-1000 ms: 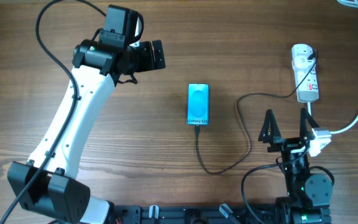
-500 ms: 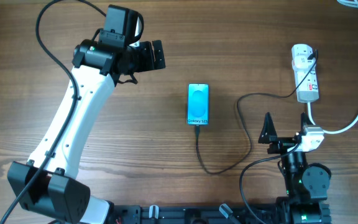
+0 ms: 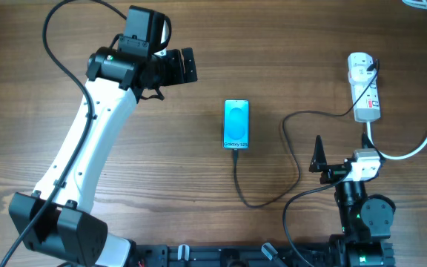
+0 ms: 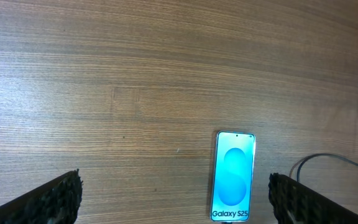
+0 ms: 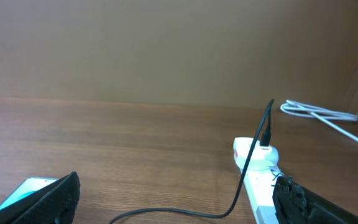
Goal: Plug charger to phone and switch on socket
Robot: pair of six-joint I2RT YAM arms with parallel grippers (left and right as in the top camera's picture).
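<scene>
my right claw (image 3: 339, 159) spread open, empty | socket (image 3: 365, 87) dead ahead by right edge, long axis toward far edge | right arm nearer (left claw (image 3: 187, 65) also open)

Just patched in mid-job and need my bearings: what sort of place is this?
Probably an indoor robot test bench, in a lab or office; the views show little else. Signs: a wood-grain table, a white power strip with a plug in it, and a phone lying flat on the wood.
</scene>
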